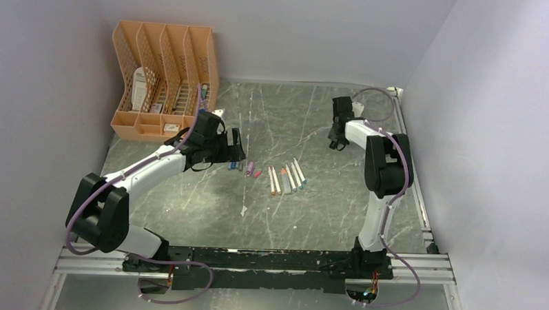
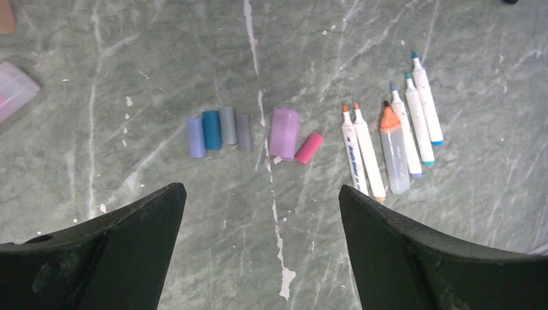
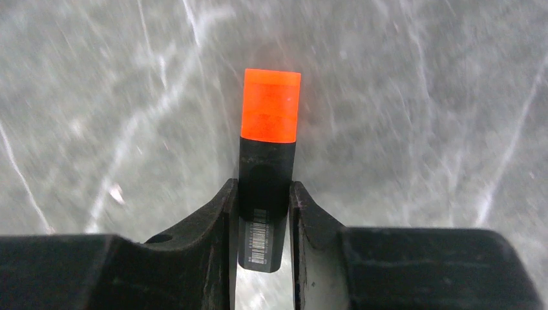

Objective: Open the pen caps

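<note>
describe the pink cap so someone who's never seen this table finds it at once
On the green marbled table, a short row of loose caps lies beside a cluster of white pens. The pink cap ends that row on the pens' side, next to the fat lilac cap. It is the only pink one, slimmer than the lilac and lying tilted.
</note>
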Controlling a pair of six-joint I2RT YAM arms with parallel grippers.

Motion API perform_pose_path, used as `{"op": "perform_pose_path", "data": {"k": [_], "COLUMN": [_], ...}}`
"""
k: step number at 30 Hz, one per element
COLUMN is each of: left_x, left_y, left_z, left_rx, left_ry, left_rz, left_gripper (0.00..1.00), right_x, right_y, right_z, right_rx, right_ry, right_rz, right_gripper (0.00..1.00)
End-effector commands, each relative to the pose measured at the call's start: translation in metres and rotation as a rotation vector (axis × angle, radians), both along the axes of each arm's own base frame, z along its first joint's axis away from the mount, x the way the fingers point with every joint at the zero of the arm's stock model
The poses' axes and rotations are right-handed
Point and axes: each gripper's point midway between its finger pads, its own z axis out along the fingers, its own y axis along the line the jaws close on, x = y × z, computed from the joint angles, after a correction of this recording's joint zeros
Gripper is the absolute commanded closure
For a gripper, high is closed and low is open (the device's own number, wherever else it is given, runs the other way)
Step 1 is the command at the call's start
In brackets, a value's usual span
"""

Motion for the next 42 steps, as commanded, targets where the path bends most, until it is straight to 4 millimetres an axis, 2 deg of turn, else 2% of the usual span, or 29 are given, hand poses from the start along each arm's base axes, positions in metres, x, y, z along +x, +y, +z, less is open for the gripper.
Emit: {"op": "perform_pose_path", "data": {"k": [1, 2, 7, 11, 14, 16, 18, 21, 25, 27, 36, 42], "left_x": [-0.012, -0.013, -0.015, -0.02, -0.028, -0.035, -0.04, -0.045, -0.048, -0.049, -0.049, -0.052], "left_y": [-0.014, -0.016, -0.025, -0.045, -0.062, -0.072, -0.079, -0.087, -0.097, -0.101, -0.113, -0.122], "left_z": [0.018, 0.021, 0.041, 0.068, 0.091, 0.107, 0.12, 0.129, 0.137, 0.137, 0.129, 0.124], "left_rx": [-0.047, -0.053, -0.124, -0.274, -0.414, -0.519, -0.608, -0.701, -0.779, -0.778, -0.765, -0.756], "left_ry": [-0.032, -0.039, -0.077, -0.128, -0.163, -0.193, -0.216, -0.224, -0.229, -0.236, -0.21, -0.196], "left_rz": [-0.079, -0.085, -0.101, -0.158, -0.213, -0.248, -0.272, -0.284, -0.294, -0.29, -0.262, -0.261], "left_gripper": [0.01, 0.01, 0.01, 0.01, 0.01, 0.01, 0.01, 0.01, 0.01, 0.01, 0.0, 0.12], "right_x": [-0.053, -0.057, -0.071, -0.09, -0.124, -0.151, -0.175, -0.206, -0.231, -0.234, -0.242, -0.242], "right_y": [0.009, 0.011, 0.034, 0.07, 0.11, 0.133, 0.154, 0.183, 0.213, 0.219, 0.242, 0.25], "right_z": [-0.011, -0.004, 0.06, 0.116, 0.145, 0.158, 0.168, 0.184, 0.196, 0.192, 0.2, 0.207], "right_rx": [0.002, 0.002, 0.05, 0.15, 0.305, 0.39, 0.457, 0.55, 0.574, 0.556, 0.551, 0.551], "right_ry": [0.102, 0.088, -0.046, -0.166, -0.238, -0.276, -0.3, -0.334, -0.346, -0.314, -0.322, -0.332], "right_rz": [0.123, 0.149, 0.303, 0.473, 0.664, 0.762, 0.831, 0.909, 0.962, 0.96, 1.004, 1.02], "right_gripper": [0.97, 1.0, 1.0, 1.0, 1.0, 1.0, 1.0, 1.0, 1.0, 1.0, 1.0, 1.0]}}
